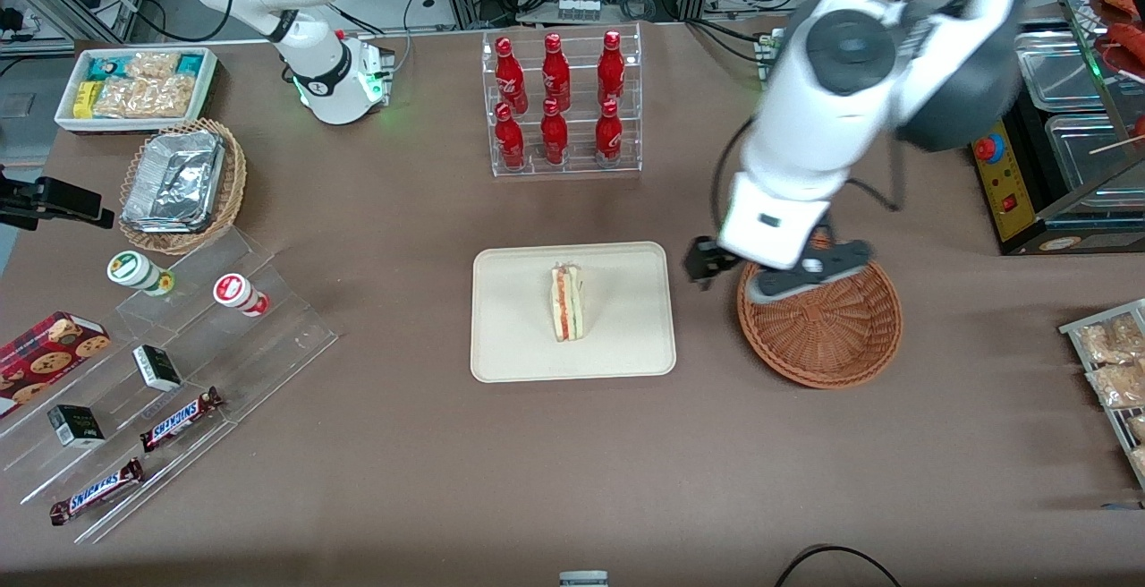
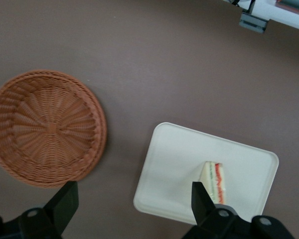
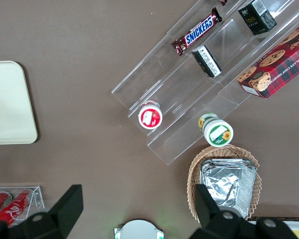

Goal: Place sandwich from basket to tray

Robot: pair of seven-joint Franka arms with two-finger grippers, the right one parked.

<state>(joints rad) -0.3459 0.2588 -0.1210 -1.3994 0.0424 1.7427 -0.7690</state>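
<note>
Basket point(image 1: 832, 336): reddish-brown wicker, nothing in it; woven floor fully visible in the wrist view point(image 2: 46, 127). Tray point(image 1: 510, 336): cream, rectangular, holds the sandwich point(image 1: 565, 302), which stands on edge near the tray's middle with red and green filling layers showing. The wrist view shows the same wedge point(image 2: 215, 180) resting on the tray point(image 2: 174, 164), touching nothing else. Tan wicker basket point(image 1: 234, 177) toward the parked arm's end holds stacked foil containers point(image 1: 174, 180). White bin point(image 1: 64, 113) beside it holds snack packets. Clear rack point(image 1: 564, 104), farther from the front camera than the tray, holds six red bottles. Gripper point(image 1: 778, 269) hangs over the basket's rim on the side nearest the tray, above the table. Fingers point(image 2: 65, 201) spread wide apart, nothing between them. Sandwich lies clear of the gripper, on the tray beside the basket; in the wrist view one fingertip overlaps the wedge's edge only by line of sight.
</note>
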